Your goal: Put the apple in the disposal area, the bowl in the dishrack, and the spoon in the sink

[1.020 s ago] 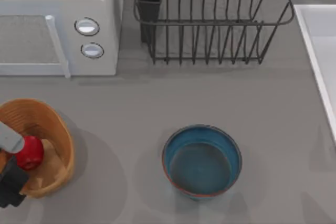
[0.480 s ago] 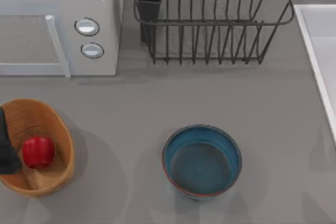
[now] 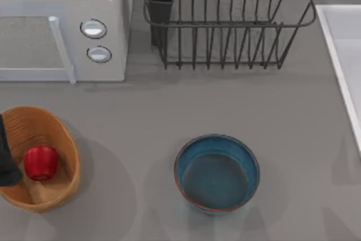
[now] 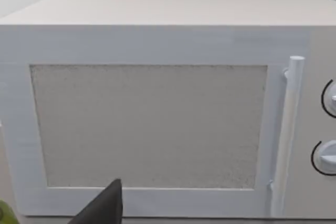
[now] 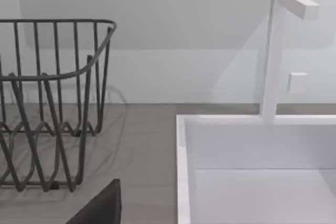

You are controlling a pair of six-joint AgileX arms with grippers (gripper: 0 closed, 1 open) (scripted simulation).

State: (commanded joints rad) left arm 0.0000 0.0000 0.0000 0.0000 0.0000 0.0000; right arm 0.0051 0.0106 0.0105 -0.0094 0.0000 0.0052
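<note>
A flat grey table carries everything. At about ten o'clock stands a boxy white microwave with two round knobs. At twelve to one o'clock sits the large dark metal wire dishrack. At three o'clock runs the raised white rim of the pale sink. At eight o'clock rests the oval orange-tan woven basket, and near six o'clock the round deep blue bowl.

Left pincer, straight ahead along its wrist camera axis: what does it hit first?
Most likely the white box microwave's speckled door panel, square ahead of the left pincer; nothing visible between, though depth is unclear.
</note>
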